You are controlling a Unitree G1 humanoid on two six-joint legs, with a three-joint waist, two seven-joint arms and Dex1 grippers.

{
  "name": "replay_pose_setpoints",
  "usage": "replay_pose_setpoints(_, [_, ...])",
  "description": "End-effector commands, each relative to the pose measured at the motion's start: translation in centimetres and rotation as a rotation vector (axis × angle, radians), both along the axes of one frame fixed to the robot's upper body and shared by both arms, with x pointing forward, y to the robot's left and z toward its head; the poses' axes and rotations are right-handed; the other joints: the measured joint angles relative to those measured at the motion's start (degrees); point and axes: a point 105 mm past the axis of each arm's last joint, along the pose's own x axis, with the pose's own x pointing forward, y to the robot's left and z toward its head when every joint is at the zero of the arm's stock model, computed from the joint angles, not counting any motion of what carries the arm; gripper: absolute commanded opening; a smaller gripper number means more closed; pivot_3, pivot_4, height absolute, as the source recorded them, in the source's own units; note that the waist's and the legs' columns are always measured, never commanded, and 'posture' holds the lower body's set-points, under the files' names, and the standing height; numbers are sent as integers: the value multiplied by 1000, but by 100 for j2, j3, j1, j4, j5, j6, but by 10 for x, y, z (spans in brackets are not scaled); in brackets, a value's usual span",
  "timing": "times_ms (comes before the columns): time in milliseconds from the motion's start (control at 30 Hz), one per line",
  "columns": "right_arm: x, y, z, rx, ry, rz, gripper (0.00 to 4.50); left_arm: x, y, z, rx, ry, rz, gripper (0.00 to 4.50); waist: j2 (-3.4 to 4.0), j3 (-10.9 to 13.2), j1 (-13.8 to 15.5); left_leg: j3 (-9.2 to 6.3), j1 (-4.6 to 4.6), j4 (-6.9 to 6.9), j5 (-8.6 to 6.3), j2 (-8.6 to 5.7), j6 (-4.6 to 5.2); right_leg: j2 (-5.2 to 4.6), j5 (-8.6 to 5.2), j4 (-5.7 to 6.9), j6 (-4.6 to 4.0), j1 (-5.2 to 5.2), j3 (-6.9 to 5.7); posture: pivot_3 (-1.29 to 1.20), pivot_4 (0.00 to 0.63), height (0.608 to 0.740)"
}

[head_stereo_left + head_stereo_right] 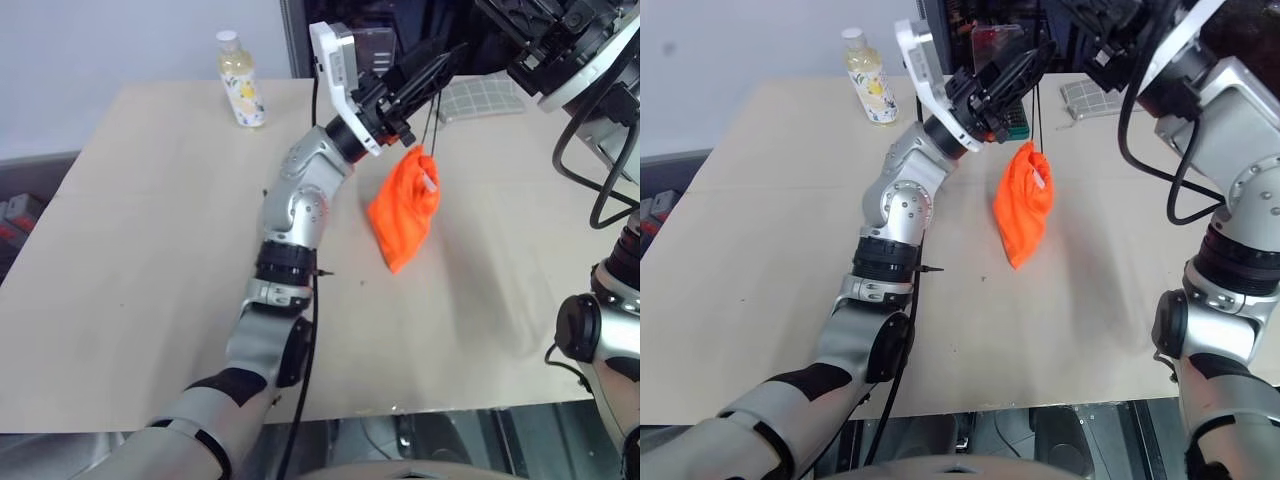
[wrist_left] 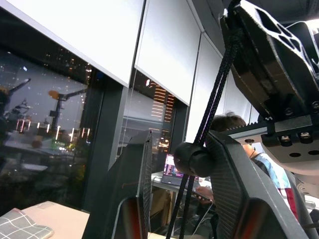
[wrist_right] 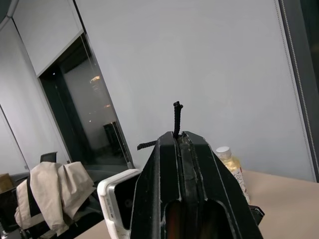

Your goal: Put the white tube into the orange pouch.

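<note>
The orange pouch hangs by its thin black drawstring cord over the middle of the table, its lower tip at or just above the tabletop. A small white label shows on the side of the pouch. My right gripper is up high and shut on the end of the cord. Just above the pouch, my left gripper is open, its fingers standing on either side of the cord. The cord's black stopper bead sits between them, against one finger.
A yellowish bottle with a white cap stands at the table's far left. A grey-green checked pouch lies at the far edge, behind the grippers. A person sits at a laptop beyond the table.
</note>
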Motion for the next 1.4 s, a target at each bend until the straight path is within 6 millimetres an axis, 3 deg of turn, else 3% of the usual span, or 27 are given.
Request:
replay_pose_setpoints(33, [-11,-3,11,15,-70,-4,0,-11,0,13,-31,-69,-31,891,0,0,1,0,0,0,0,0,0,0,0,0,0,0,0,0,150,740])
replay_pose_setpoints(133, [-11,-4,10,14,-69,-8,0,-11,-1,12,-25,-69,-33,285,0,0,0,0,0,1,0,0,0,0,0,0,0,0,0,0,150,740])
replay_pose_setpoints(400, [-10,-6,15,40,-78,-18,0,-9,-1,-1,22,-70,9,278,0,0,0,0,0,1,0,0,0,0,0,1,0,0,0,0,150,740])
replay_pose_setpoints(500, [-10,-8,23,71,-91,-22,0,-4,-3,-28,105,-47,42,278,2,-2,-5,1,0,1,0,0,0,0,0,1,0,0,2,0,150,740])
replay_pose_setpoints(667, [-17,-10,36,108,-126,-8,0,1,-4,-105,369,35,83,278,3,-3,-11,2,5,1,0,-1,0,2,0,5,0,0,4,0,150,740])
replay_pose_setpoints(733, [-20,-12,44,133,-147,-6,0,-1,-1,-126,428,61,88,278,3,-3,-9,1,4,1,0,0,0,2,0,6,0,0,4,0,150,740])
replay_pose_setpoints(833, [-25,-17,60,179,-190,-10,0,-3,3,-140,461,76,106,278,2,-3,7,1,4,6,0,3,0,-2,0,9,0,0,6,0,150,740])
replay_pose_setpoints(967, [-34,-24,80,233,-251,-13,0,-5,7,-139,441,90,118,278,6,-10,12,1,5,7,0,4,0,-2,0,10,0,0,7,0,150,740])
replay_pose_setpoints(1067, [-44,-29,99,281,-308,-4,0,-6,8,-122,373,91,113,278,-1,-18,15,-4,12,9,-1,4,1,-2,0,10,0,9,0,0,150,740])
replay_pose_setpoints(1133, [-44,-29,99,275,-310,-6,0,-6,8,-117,348,99,111,278,-1,-18,10,-3,21,14,-14,5,25,-3,2,12,1,19,3,0,150,740])
replay_pose_setpoints(1333, [-17,-18,58,117,-185,-55,0,-6,7,-119,361,103,118,278,-3,-20,8,-5,32,15,-13,4,27,-2,5,15,5,31,3,0,150,740])
replay_pose_setpoints(1400, [-1,-20,32,51,-106,-108,0,-8,9,-116,335,118,108,278,-3,-20,10,-3,31,16,-12,5,26,-3,5,15,5,30,5,0,150,740])
